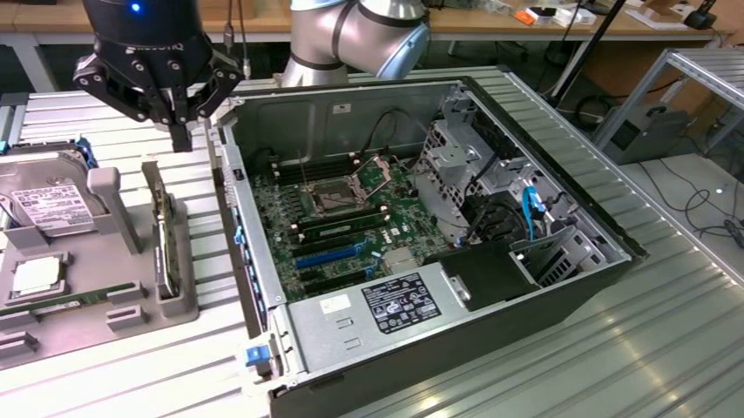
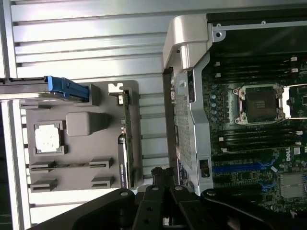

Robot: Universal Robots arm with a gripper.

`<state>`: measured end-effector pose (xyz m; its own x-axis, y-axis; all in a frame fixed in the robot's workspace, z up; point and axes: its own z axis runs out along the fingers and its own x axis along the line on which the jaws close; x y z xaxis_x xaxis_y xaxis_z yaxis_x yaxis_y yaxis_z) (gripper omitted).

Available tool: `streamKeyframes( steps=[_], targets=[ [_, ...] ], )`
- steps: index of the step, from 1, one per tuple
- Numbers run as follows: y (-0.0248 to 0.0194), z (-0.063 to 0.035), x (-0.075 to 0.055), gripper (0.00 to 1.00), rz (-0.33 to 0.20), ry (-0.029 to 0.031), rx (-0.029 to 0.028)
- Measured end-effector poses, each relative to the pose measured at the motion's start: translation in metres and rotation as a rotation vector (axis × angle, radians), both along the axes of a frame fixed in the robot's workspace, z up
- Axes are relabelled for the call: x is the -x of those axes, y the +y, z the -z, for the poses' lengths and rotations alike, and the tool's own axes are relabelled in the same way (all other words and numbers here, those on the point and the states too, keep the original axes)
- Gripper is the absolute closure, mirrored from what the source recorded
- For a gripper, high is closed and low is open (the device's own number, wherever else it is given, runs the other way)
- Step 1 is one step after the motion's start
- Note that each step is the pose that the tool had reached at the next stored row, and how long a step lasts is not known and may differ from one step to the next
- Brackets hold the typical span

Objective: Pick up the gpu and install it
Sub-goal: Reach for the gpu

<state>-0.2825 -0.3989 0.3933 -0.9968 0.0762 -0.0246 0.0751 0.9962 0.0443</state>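
A: Standing on its long edge, the gpu (image 1: pixel 164 239) sits in a slot of the grey tray (image 1: pixel 70 300). The tray lies on the worktop (image 1: pixel 605 348), just beside the open case (image 1: pixel 348 326), on the exterior view's left. Nothing grips the gpu.

B: And the fingers (image 1: pixel 181 132)?

A: Closed on nothing, pointing down, hovering near the gpu's far end, apart from it.

B: So the step in hand is the reach. How to do it well?

A: My judgement: centre over the gpu's middle rather than its end. Line the fingers across its thin width and part them before descending. It is thin and tall, so an off-centre pinch could tilt it in the slot.

B: Hazards nearby?

A: The case wall is close on one side. The tray's grey block (image 1: pixel 103 187) and the hard drive (image 1: pixel 47 205) are on the other. A straight descent looks safest.
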Motion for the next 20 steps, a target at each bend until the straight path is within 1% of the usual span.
streamKeyframes(
  steps=[11, 20],
  targets=[
    [0.0, 0.0, 0.015, 0.89, 0.0, 0.0, 0.0],
    [0.0, 0.0, 0.017, 0.89, 0.0, 0.0, 0.0]
  ],
)
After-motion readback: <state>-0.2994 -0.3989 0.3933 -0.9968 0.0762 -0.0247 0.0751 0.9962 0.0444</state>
